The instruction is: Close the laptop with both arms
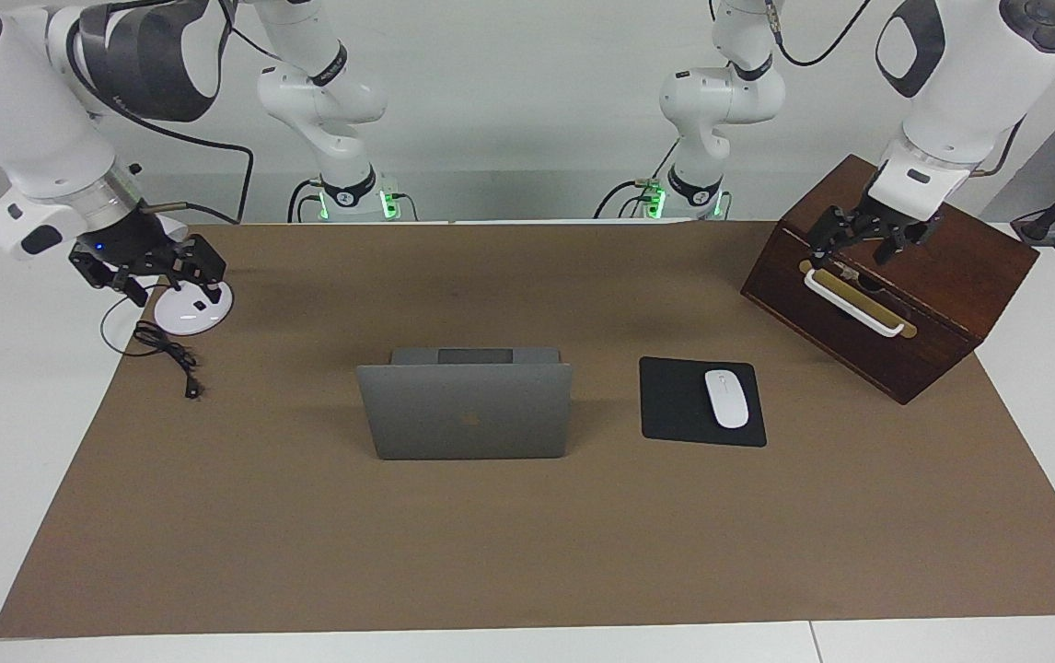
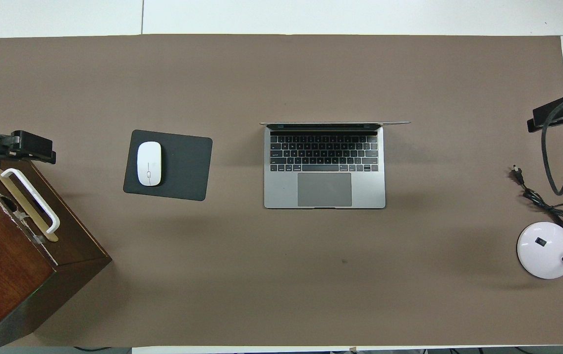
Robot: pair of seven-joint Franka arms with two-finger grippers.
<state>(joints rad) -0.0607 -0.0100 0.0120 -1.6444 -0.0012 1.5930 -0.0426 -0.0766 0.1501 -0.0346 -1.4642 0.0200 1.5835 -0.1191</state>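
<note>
1. A brown paper mat [image 1: 527, 552] covers the white table.
2. The thin silver-grey laptop [image 1: 465, 410] stands open at the mat's middle, lid upright, keyboard toward the robots.
3. Beside it, toward the left arm's end, a white mouse [image 1: 726, 398] lies on a black mousepad [image 1: 675, 405].
4. The left gripper [image 1: 863, 241] hangs open over a dark wooden box [image 1: 951, 276].
5. The right gripper [image 1: 148, 273] hangs open near a white round lamp base [image 1: 191, 313].
</note>
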